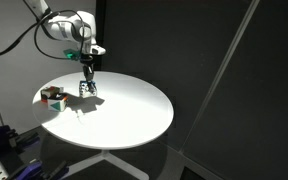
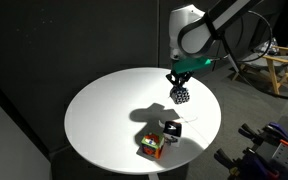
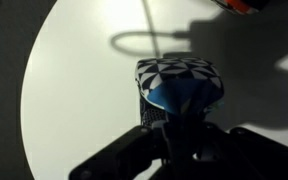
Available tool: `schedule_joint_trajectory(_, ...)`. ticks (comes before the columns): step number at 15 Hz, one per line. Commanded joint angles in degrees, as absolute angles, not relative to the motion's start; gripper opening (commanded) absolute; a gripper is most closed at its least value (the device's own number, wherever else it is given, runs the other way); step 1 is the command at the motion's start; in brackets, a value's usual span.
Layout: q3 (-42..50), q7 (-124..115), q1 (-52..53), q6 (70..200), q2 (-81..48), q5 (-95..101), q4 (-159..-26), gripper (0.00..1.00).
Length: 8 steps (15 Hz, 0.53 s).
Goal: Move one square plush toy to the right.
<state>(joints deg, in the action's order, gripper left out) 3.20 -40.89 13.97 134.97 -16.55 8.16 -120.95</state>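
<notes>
While the gripper has its jaws drawn in narrow on the toy, pinching it from both sides so the soft top bulges past the fingers, the job as I see it is carrying, not grasping. The toy hangs under the arm, about halfway between the table's middle and its edge on the robot's side. From its shadow I judge it to be well clear of the surface.

To do this well I would leave the squeeze alone, since plush gives and any slackening could let it slip. I would keep it raised so the bottom doesn't drag, carry it sideways level and slow, and set it down flat before opening. Which way counts as the robot's right I can't settle from where these cameras stand.

As for room, the two other cubes sit close to the table's edge, well apart from the toy, so they only matter if the path swings toward them. The middle and the far edge are bare. The top is round, with no corners and no lip, and the toy is still well in from the rim. A long sideways run could still meet the edge, so I'd place it well in from the rim.
</notes>
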Motion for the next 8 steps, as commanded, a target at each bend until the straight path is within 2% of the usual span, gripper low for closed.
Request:
schedule_joint_trajectory(1,2.8,-44.2,11.8,133.9,-12.1,7.7,-124.9,0.05)
schedule_joint_trajectory(4,2.1,-43.5,10.8,134.7,-14.0,8.5,-123.7,0.04)
schedule_joint_trajectory(5,2.1,-43.5,10.5,134.7,-13.7,8.5,-124.0,0.15)
schedule_joint_trajectory(8,1.9,-43.5,10.6,134.8,-14.0,8.5,-124.0,0.15)
